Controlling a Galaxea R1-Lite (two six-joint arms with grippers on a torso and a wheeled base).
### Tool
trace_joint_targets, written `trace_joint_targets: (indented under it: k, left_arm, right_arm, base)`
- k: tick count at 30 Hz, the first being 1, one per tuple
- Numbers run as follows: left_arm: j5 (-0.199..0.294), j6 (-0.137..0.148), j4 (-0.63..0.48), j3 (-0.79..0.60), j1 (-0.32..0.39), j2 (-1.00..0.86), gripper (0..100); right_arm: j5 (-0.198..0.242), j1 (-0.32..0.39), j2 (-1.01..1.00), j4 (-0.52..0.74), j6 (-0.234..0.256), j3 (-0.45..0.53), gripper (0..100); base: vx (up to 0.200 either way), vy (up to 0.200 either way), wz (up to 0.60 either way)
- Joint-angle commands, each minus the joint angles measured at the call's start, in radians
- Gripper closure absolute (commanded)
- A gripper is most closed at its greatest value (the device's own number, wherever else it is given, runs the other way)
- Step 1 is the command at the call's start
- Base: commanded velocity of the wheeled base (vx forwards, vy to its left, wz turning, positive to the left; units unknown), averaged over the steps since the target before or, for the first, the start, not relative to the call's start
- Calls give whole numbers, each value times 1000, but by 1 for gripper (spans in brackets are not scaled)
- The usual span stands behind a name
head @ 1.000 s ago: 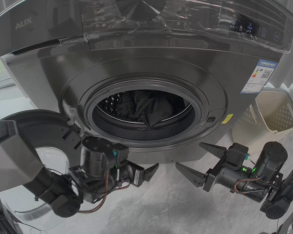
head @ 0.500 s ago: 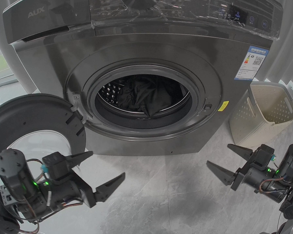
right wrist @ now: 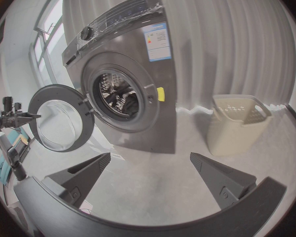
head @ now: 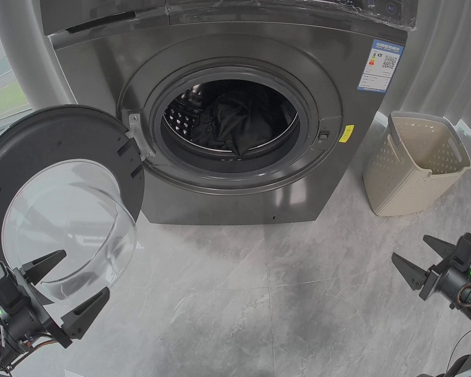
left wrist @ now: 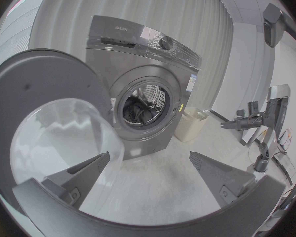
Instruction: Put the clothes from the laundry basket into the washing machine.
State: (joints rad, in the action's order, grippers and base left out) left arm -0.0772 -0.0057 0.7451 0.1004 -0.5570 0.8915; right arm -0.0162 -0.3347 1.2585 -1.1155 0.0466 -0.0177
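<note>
Now the camera is backing away from the washing machine (head: 235,195), while the left gripper (head: 85,272) and right gripper (head: 409,247) are moving out toward the sides of the frame, both spread wide and empty. Dark clothes (head: 230,124) are lying inside it, upper centre of the frame; loading is likely finishing.

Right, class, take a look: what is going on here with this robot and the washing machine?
Nothing is being held at the moment. The left gripper and right gripper both hang open and empty, low in front of the washing machine and apart from it. Its door stands swung open, and dark clothes lie inside the drum. The laundry basket stands on the floor beside the machine, with no clothes showing in it.
</note>
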Motion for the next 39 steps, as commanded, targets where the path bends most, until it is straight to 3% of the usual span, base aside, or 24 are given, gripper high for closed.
trace_joint_targets:
  k: [1, 4, 6, 9, 14, 19, 23, 25, 27, 29, 32, 39]
  left_arm:
    - [8, -2, -286, -34, 141, -408, 0]
    - [14, 0, -417, -33, 207, -536, 0]
    - [22, 0, -437, -36, 224, -557, 0]
    - [45, -2, -492, -74, 287, -657, 0]
    - [37, -5, -606, -100, 393, -786, 0]
    - [17, -13, -676, -100, 454, -806, 0]
    - [19, -25, -701, -100, 591, -841, 0]
    - [19, -28, -705, -100, 580, -842, 0]
    - [24, -33, -716, -100, 575, -850, 0]
    - [47, -8, -742, -100, 559, -887, 0]
    - [65, 1, -748, -100, 552, -891, 0]
    - [68, -5, -750, -100, 552, -891, 0]
  right_arm:
    - [-76, 34, -554, 461, -21, 13, 0]
    - [-79, 79, -798, 688, -21, -5, 0]
    - [-76, 98, -846, 738, -22, -11, 0]
    - [-61, 184, -1018, 907, -24, -22, 0]
    - [-53, 204, -1170, 1011, -22, 18, 0]
    - [-68, 207, -1171, 1073, 1, 18, 0]
    - [-68, 207, -1170, 1077, 4, 18, 0]
    - [-70, 221, -1170, 1077, -2, 18, 0]
    - [-67, 287, -1183, 1082, -11, 18, 0]
    - [-44, 358, -1214, 1105, -24, 18, 0]
    - [1, 345, -1259, 1116, -67, 18, 0]
    - [21, 339, -1259, 1114, -68, 18, 0]
  base:
    - [-200, 0, 0]
    - [-200, 0, 0]
    - [-100, 0, 0]
    - [0, 0, 0]
    - [0, 0, 0]
    - [0, 200, 0]
    - [0, 200, 0]
    - [0, 200, 0]
    - [0, 100, 0]
    - [0, 0, 0]
    - [0, 0, 0]
    - [0, 114, 0]
